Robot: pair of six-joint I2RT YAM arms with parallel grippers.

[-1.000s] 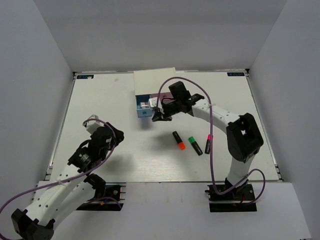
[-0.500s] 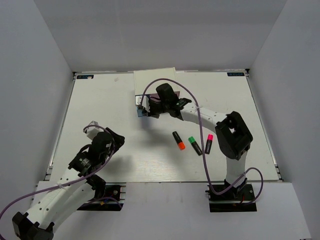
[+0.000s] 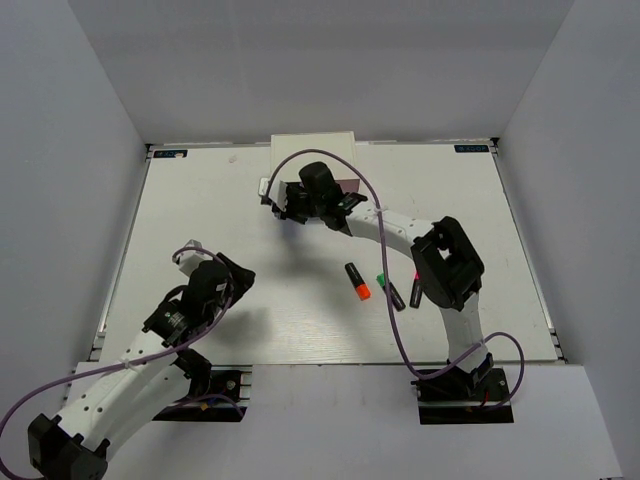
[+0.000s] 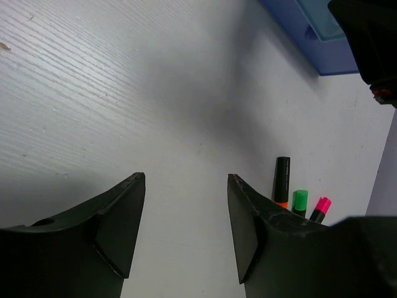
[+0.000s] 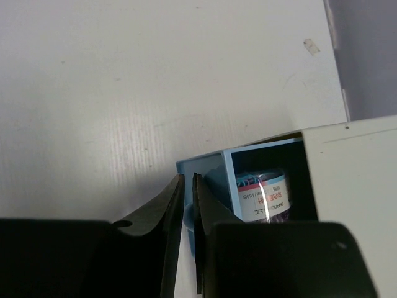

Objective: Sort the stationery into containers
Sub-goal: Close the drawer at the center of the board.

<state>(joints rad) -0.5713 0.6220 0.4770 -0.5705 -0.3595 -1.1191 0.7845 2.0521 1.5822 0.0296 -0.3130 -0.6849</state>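
Observation:
The white drawer chest (image 3: 312, 148) stands at the back middle. My right gripper (image 3: 283, 203) is at its front, shut. In the right wrist view the shut gripper (image 5: 187, 186) rests against the blue drawer's front (image 5: 208, 171), with the knob (image 5: 188, 217) just behind the fingers. The drawer is slightly out of the chest (image 5: 353, 174), and a labelled pinkish tube (image 5: 260, 195) lies inside. The orange (image 3: 357, 282), green (image 3: 383, 281) and pink (image 3: 415, 290) markers lie on the table. My left gripper (image 3: 236, 279) is open and empty, above bare table (image 4: 185, 180). The conical piece is out of view.
The right arm's purple cable (image 3: 392, 300) crosses the green marker. In the left wrist view the markers (image 4: 282, 183) lie ahead to the right and the blue drawer (image 4: 304, 37) is at the top right. White walls enclose the table (image 3: 200, 220).
My right gripper has moved back and left toward the chest, and the blue drawer has slid in with it. The left arm has hardly moved.

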